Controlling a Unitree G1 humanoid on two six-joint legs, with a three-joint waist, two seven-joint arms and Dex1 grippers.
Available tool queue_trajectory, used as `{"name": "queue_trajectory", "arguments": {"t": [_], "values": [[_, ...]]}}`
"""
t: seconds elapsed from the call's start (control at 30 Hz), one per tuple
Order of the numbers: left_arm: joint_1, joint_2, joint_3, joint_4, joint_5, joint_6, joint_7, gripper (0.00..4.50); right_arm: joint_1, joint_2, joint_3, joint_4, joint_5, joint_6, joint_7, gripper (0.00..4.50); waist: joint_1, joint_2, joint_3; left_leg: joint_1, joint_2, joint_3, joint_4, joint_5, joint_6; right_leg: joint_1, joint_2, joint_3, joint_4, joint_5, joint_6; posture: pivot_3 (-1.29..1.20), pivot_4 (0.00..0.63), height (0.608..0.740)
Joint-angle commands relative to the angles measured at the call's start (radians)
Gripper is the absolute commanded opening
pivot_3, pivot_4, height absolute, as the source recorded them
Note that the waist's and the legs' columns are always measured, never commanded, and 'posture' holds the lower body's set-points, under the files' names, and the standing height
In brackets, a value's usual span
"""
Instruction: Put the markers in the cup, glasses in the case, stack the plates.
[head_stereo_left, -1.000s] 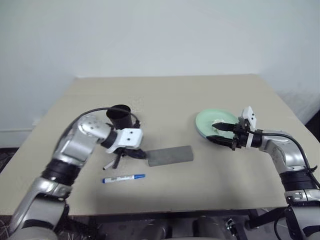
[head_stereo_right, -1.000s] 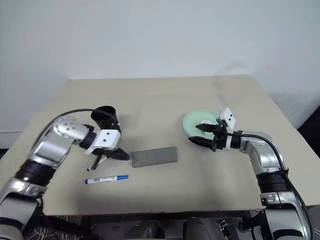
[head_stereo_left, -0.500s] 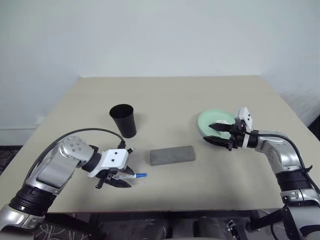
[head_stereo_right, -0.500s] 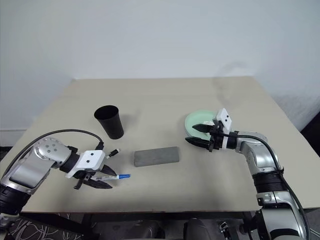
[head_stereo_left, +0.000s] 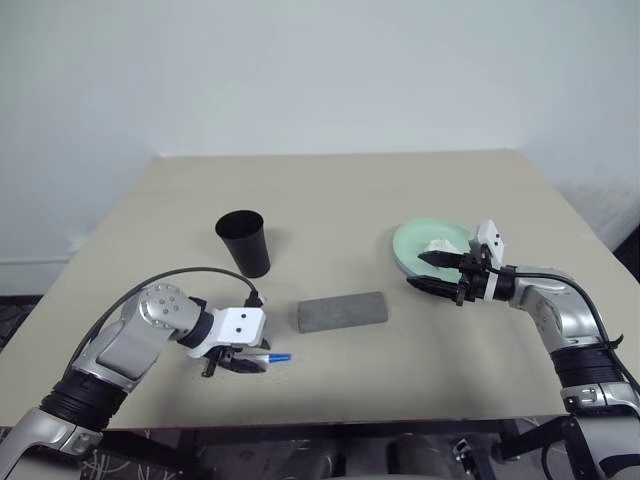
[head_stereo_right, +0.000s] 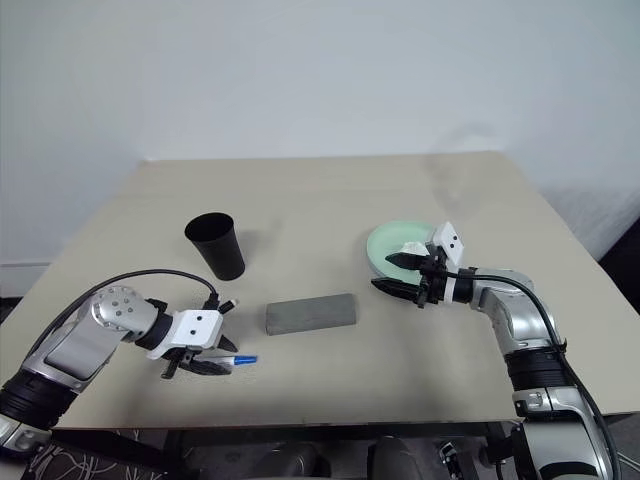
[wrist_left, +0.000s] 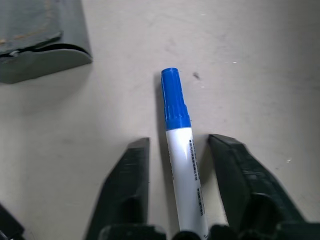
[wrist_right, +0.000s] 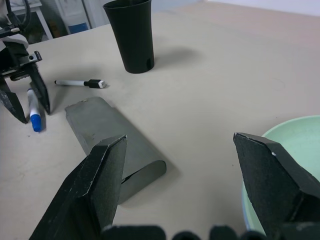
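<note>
Left gripper (wrist_left: 177, 165) is down at the near edge of the counter (head_stereo_left: 330, 195), its fingers (wrist_left: 127, 185) parted and straddling the blue-capped marker (wrist_left: 181, 160), which lies flat on the surface with a gap at each side, so nothing gripped. Just beyond it sits the black-capped marker (wrist_right: 80, 83), also lying flat. Next out, the grey case (head_stereo_left: 342, 311) rests mid-counter, closed. Over on the right, the right gripper (head_stereo_left: 432, 272) hangs wide open and empty at the near rim of the mint green plate (head_stereo_left: 412, 243), crumpled white tissue (head_stereo_left: 437, 246) on it. Farthest back, the black cup (head_stereo_left: 244, 241) stands upright.
</note>
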Motion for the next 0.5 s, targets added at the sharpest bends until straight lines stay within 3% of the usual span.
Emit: {"name": "queue_trajectory", "arguments": {"t": [0.03,0.1,0.3,0.5], "values": [[0.005,0.012,0.006,0.023,-0.001,0.004,-0.001,0.43,-0.016,-0.008,-0.022,-0.024,0.005,-0.009,-0.004,3.70,0.000,0.001,0.000,0.001,0.000,0.000,0.000,0.000,0.000,0.001,0.000,0.000,0.000,0.000,0.000,0.00,0.000,0.740],[0.005,0.010,0.011,0.021,-0.010,0.007,-0.002,0.09,-0.017,-0.009,-0.022,-0.023,0.005,-0.010,-0.004,3.70,0.000,0.000,0.000,0.002,0.002,0.001,0.000,0.000,0.000,0.003,0.000,-0.002,0.000,0.000,0.000,0.00,0.000,0.740],[-0.007,-0.005,0.088,-0.048,-0.147,0.094,-0.025,0.09,-0.020,-0.006,-0.019,-0.020,0.003,-0.012,-0.005,3.70,0.000,0.000,0.001,0.003,0.004,0.008,0.000,0.000,0.000,0.002,-0.001,-0.002,0.000,0.000,0.000,0.00,0.000,0.740],[-0.173,-0.187,0.347,-0.100,-0.480,0.350,0.153,0.09,-0.026,-0.006,-0.018,-0.015,0.001,-0.014,-0.004,3.70,0.006,-0.006,0.002,0.000,0.004,0.010,0.001,-0.001,0.001,-0.003,-0.002,-0.003,-0.001,0.000,0.000,0.00,0.000,0.740]]}}
